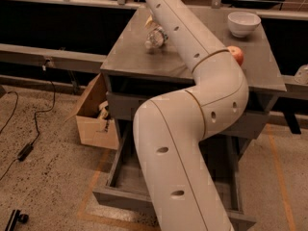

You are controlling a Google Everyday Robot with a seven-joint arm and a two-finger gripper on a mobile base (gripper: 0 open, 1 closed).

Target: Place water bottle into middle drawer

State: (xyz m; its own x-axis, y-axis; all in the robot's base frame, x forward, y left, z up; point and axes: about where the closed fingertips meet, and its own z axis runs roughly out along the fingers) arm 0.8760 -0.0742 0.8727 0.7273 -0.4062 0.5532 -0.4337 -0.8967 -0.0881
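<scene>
Water bottle point(155, 37): clear, crinkled, lying on its side on the cabinet top point(131, 61). Middle drawer point(126, 173): grey, pulled open below. Gripper: at the bottle, mostly hidden behind the arm.

On your desk point(134, 57), a white bowl point(243, 23) at the far right, a red apple point(236, 55) nearer you — half hidden, open cardboard box point(91, 117) on the floor left — black cable point(35, 129) nearby.

The arm point(192, 105) is cut off at the top edge, but the gripper on its far end is in frame at the water bottle, mostly hidden behind the arm. The arm hides the left part of the apple point(237, 55), the right side of the water bottle point(155, 36), and much of the middle drawer point(120, 198), inside and front.
</scene>
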